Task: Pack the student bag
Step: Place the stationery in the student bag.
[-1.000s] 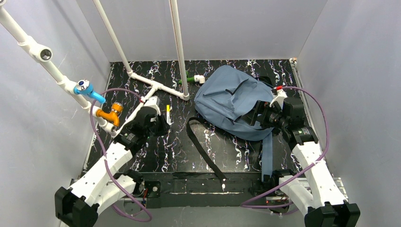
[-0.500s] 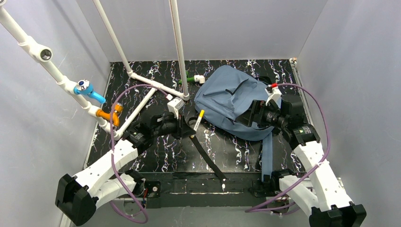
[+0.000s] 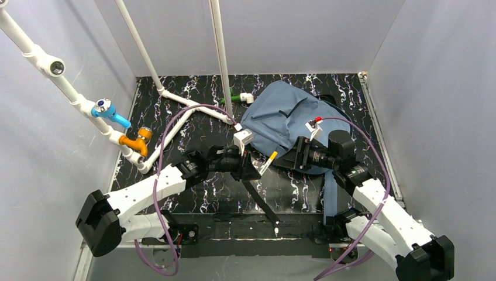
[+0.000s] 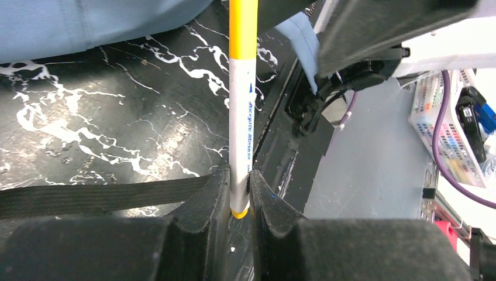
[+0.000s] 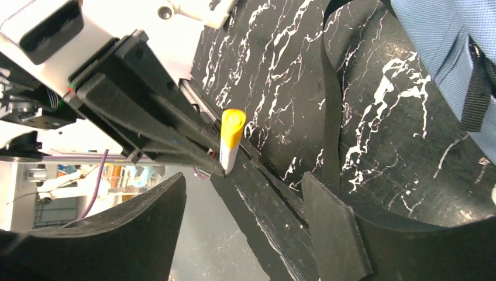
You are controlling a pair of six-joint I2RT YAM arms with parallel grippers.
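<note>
The student bag (image 3: pixel 279 117), soft slate-blue fabric with black straps, lies flat at the back right of the mat, and its edge shows in the right wrist view (image 5: pixel 450 47). My left gripper (image 3: pixel 256 171) (image 4: pixel 238 178) is shut on the lower end of a white marker with a yellow cap (image 3: pixel 268 161) (image 4: pixel 243 111), held over the mat just in front of the bag. My right gripper (image 3: pixel 284 158) (image 5: pixel 245 205) faces that marker (image 5: pixel 231 137) from the right. Its jaws stand open and wide, with the yellow cap just beyond its fingertips and nothing between them.
A long black strap (image 3: pixel 255 193) (image 5: pixel 329 117) trails from the bag toward the near edge. A white pipe frame (image 3: pixel 193 108) with blue (image 3: pixel 110 111) and orange (image 3: pixel 135 140) fittings stands at the left and back. A green-and-white item (image 3: pixel 240 98) lies to the left of the bag. Grey walls close three sides.
My left arm has carried the marker from the left of the mat to the middle. My right gripper has come off the bag, swung left toward the marker, and narrowed slightly.
</note>
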